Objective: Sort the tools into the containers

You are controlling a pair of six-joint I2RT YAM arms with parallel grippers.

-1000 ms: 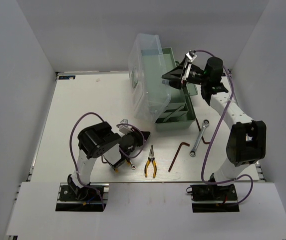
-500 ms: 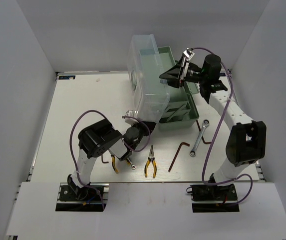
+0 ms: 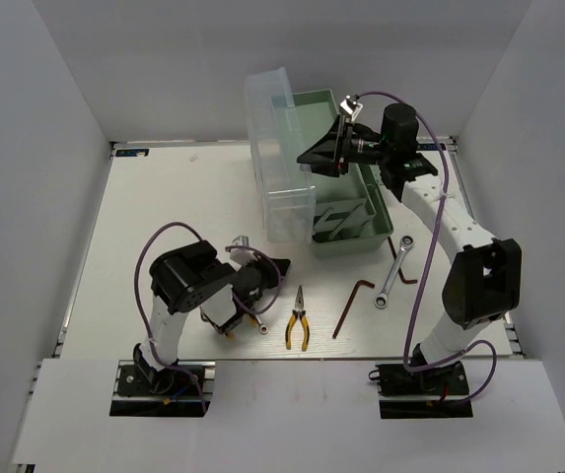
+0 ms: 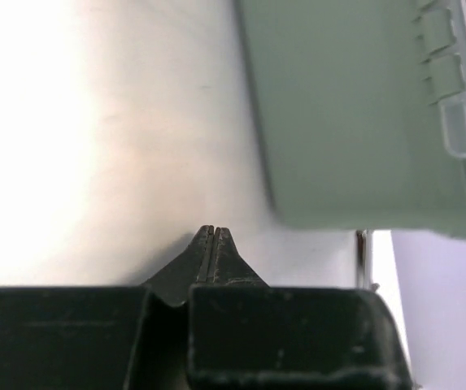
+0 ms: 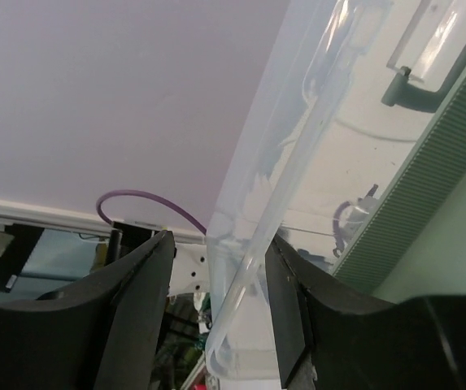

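Left gripper [image 4: 215, 233]: sat pinched shut, empty, just in front of the toolbox [image 3: 361, 243]. Pliers [image 3: 298, 323], hex key [image 3: 351, 305], wrench [image 3: 393, 271]: lay loose in front of it too. Right gripper [image 5: 216, 244]: straddled its raised lid [image 5: 273, 187]; clamped or not, could not tell.

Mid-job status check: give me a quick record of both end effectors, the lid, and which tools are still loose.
left end effector: shut, empty, near toolbox
right end effector: fingers straddle clear lid rim; grip unclear
toolbox state: open, lid raised
loose tools: yellow pliers, hex key, wrench
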